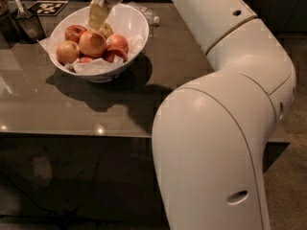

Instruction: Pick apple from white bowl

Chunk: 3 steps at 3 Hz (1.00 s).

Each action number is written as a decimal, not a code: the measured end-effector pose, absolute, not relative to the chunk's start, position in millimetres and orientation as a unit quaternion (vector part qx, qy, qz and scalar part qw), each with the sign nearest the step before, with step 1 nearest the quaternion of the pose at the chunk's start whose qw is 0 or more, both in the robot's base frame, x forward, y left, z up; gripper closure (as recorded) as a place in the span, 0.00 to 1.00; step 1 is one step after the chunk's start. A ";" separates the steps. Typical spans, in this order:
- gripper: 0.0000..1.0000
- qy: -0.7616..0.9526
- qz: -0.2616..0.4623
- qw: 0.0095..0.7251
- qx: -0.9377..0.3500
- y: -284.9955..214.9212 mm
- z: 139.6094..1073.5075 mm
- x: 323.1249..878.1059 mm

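The white bowl (136,25) stands on the grey table at the upper left, lined with crumpled white paper. Several apples lie in it. The apple (92,43), the largest, pale orange-pink, sits in the middle. A slightly smaller orange-red apple (67,51) lies to its left, and darker red apples (117,43) lie behind and to the right. My gripper (99,17) hangs over the back of the bowl, just above and behind the apple, pointing down into the bowl.
My white arm (225,128) fills the right half of the view. A black-and-white marker tag (48,7) and a dark container with a utensil (26,24) stand at the far left. A clear plastic item (146,14) lies behind the bowl. The table's front edge (72,134) runs below.
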<state>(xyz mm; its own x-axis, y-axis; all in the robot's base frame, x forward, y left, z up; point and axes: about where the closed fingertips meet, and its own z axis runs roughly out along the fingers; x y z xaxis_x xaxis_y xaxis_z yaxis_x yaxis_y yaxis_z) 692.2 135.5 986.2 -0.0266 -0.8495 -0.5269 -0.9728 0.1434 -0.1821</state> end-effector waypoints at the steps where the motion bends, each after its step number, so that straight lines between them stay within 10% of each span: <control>1: 0.11 0.707 0.115 0.268 -0.644 135.5 986.2 692.2; 3: 0.00 0.707 0.115 0.268 -0.644 135.6 986.1 692.3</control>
<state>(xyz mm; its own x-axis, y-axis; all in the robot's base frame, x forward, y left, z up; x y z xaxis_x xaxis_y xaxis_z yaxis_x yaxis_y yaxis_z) 692.3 135.6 986.1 -0.0272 -0.8496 -0.5268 -0.9727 0.1439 -0.1819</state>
